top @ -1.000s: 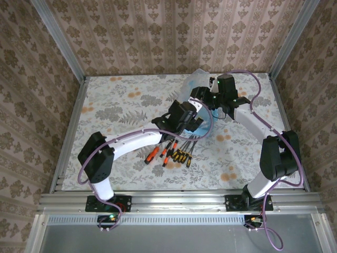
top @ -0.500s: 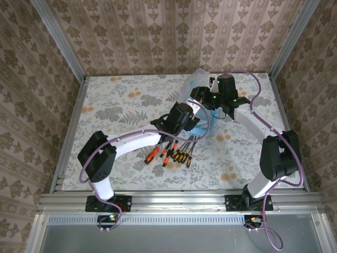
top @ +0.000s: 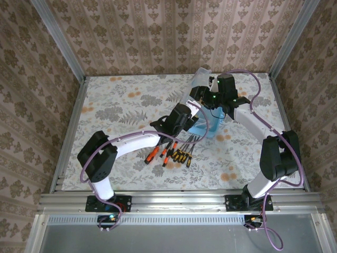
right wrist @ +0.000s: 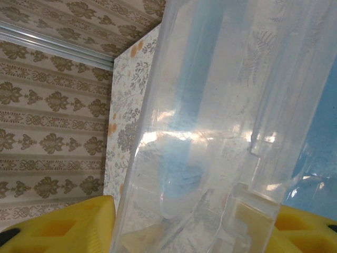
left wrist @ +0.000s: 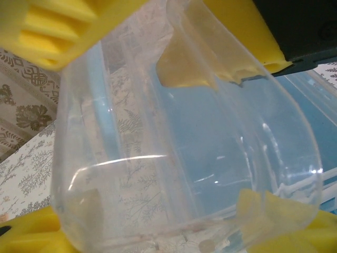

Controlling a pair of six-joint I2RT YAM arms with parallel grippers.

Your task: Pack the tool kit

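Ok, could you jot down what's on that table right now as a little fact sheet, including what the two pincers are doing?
table: floral-patterned top, wallpapered panels around it
case: clear plastic with a blue base, propped up near the middle, between the two arms
screwdrivers: a loose bunch with orange and black handles, lying on the table in front of the case, outside it
left pincer: the case's clear plastic sits between its jaws; whether it grips is uncertain
right pincer: part open around the case's clear wall

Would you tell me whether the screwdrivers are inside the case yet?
Out: the screwdrivers lie on the table, just in front of the case.
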